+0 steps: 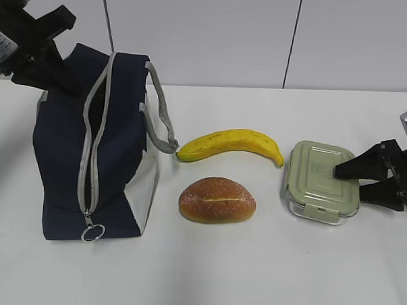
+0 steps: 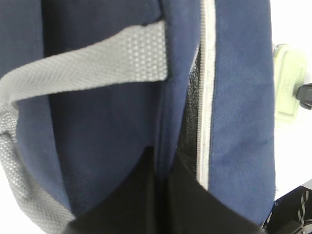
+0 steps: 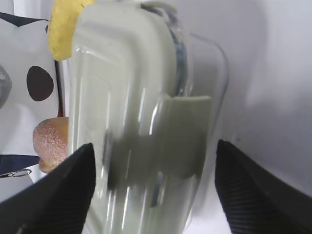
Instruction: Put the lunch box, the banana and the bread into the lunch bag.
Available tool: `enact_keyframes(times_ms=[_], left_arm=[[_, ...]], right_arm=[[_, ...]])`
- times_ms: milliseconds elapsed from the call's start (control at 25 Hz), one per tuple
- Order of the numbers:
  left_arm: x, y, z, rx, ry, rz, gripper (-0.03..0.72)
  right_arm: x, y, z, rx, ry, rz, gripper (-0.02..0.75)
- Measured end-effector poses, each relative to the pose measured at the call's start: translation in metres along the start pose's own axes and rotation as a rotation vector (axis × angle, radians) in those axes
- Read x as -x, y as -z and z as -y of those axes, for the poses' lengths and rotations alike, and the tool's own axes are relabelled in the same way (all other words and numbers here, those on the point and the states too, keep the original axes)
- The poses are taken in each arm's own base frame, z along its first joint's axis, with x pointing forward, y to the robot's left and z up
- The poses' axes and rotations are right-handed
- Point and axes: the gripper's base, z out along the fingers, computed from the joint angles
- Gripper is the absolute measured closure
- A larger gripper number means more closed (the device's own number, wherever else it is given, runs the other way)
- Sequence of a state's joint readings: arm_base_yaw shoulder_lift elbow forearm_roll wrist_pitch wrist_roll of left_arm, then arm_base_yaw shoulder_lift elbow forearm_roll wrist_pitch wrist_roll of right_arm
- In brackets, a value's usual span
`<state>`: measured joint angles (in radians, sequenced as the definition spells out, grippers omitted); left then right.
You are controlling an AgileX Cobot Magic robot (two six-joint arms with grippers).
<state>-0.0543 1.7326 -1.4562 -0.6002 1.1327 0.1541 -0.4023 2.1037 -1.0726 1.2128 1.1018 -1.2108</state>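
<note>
The navy lunch bag (image 1: 61, 160) stands at the left with its grey zipper (image 1: 89, 168) parted. My left gripper (image 1: 66, 84) is at the bag's top back edge, shut, with a fold of the navy fabric (image 2: 239, 97) pinched between its fingers (image 2: 163, 155). The yellow banana (image 1: 231, 143) and the golden-brown bread (image 1: 217, 200) lie on the table in the middle. At the right sits the lunch box (image 1: 310, 174) with its sage-green lid. My right gripper (image 1: 349, 184) is open and straddles the box's right end (image 3: 141, 97), one finger on each side (image 3: 153, 146).
A grey strap handle (image 1: 161, 110) hangs off the bag toward the banana. The zipper's ring pull (image 1: 92, 233) rests at the bag's near bottom. The white table (image 1: 265, 277) runs to a white panelled wall behind.
</note>
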Motion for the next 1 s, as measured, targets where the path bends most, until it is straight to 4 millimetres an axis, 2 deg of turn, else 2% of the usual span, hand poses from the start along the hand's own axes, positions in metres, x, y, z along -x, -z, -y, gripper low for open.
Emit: enact_keyframes(times_ms=[240, 480, 1000], left_arm=[[-0.0001, 0.0, 0.0, 0.0, -0.001, -0.001, 0.691], [-0.0003, 0.0, 0.0, 0.0, -0.001, -0.003, 0.691], [-0.0003, 0.0, 0.0, 0.0, -0.001, -0.003, 0.691]], right_arm=[[-0.0019, -0.0046, 0.0062, 0.007, -0.025, -0.003, 0.187], [-0.0006, -0.0051, 0.0036, 0.03, -0.031, 0.006, 0.318], [-0.001, -0.0057, 0.0029, 0.042, -0.035, 0.002, 0.335]])
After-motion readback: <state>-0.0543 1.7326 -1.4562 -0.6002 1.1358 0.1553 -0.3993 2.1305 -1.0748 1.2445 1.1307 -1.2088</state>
